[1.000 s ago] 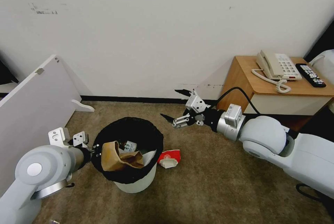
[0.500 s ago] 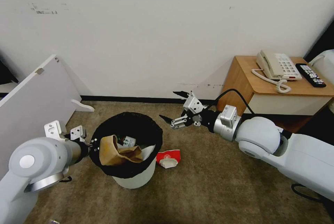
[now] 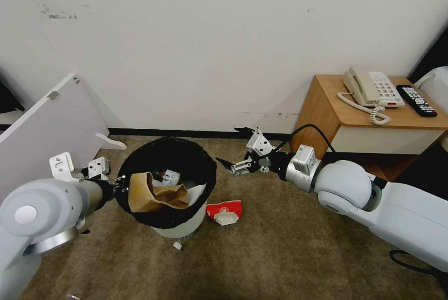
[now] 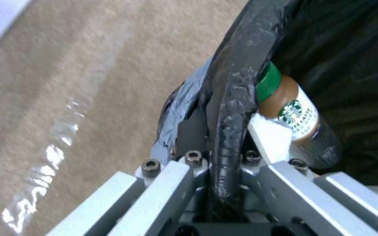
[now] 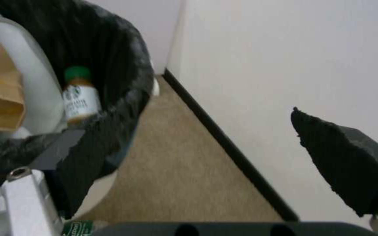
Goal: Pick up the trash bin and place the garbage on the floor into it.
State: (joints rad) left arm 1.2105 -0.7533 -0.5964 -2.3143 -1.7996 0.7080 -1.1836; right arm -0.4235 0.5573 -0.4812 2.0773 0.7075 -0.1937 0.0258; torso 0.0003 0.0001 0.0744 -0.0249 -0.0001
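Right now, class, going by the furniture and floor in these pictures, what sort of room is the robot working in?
Probably a hotel-style bedroom: a wooden bedside table carries a corded telephone and a remote control, the floor is beige carpet, and a small lined trash bin hangs from the left gripper.

head: high, looks down-forward at floor (image 3: pixel 280 253) | wrists: well apart, facing the trash bin (image 3: pixel 179 232) rim | shared: bin, 8 o'clock in head view

- It looks like a hotel room or a bedroom.
- A wooden bedside table (image 3: pixel 373 125) carries a corded telephone (image 3: pixel 372 87) and a remote control (image 3: pixel 416 100).
- The floor (image 3: pixel 280 244) is beige-brown carpet, under a plain white wall (image 3: pixel 210 34).
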